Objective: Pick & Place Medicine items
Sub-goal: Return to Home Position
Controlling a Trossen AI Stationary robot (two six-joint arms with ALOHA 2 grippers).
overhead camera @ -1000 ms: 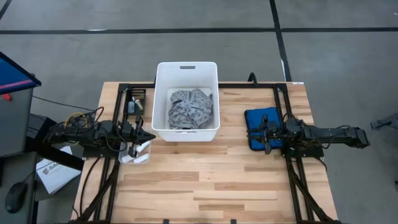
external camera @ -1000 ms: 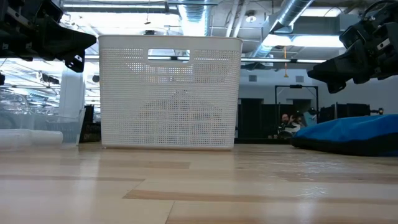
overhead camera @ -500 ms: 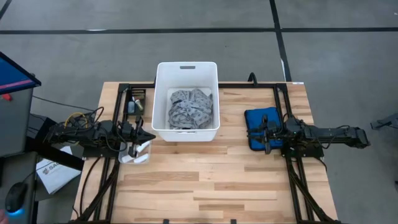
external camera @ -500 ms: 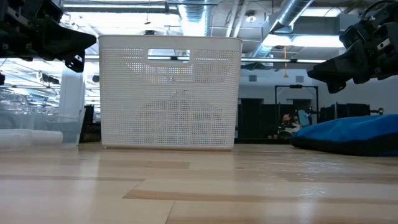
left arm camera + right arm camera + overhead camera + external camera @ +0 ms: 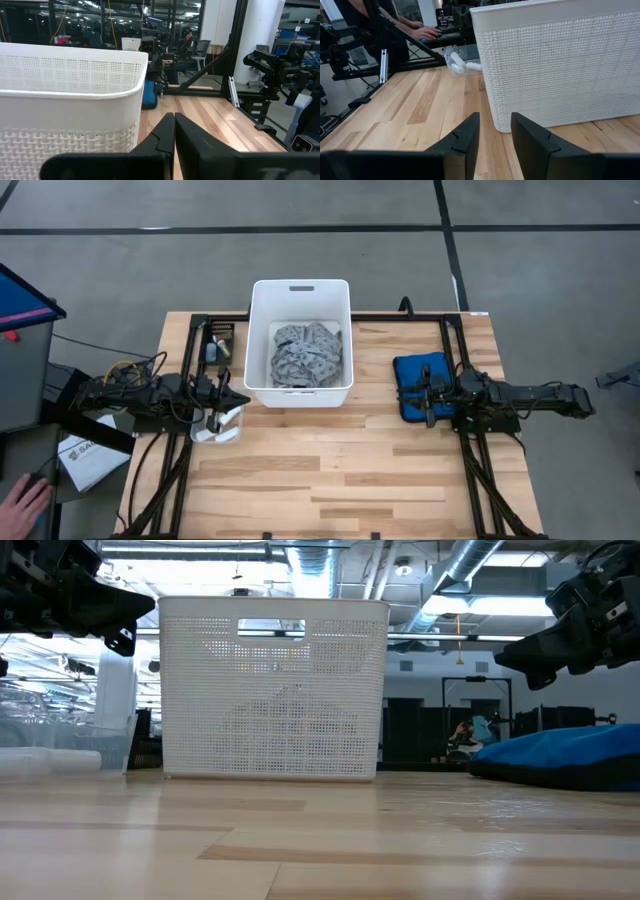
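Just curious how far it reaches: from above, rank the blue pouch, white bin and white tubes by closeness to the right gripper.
From the right gripper:
1. blue pouch, right under it.
2. white bin, table's middle back.
3. white tubes, far left side.

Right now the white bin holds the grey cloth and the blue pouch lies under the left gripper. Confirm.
No: the blue pouch lies under the right gripper, as the high view shows. The white bin does hold the grey cloth.
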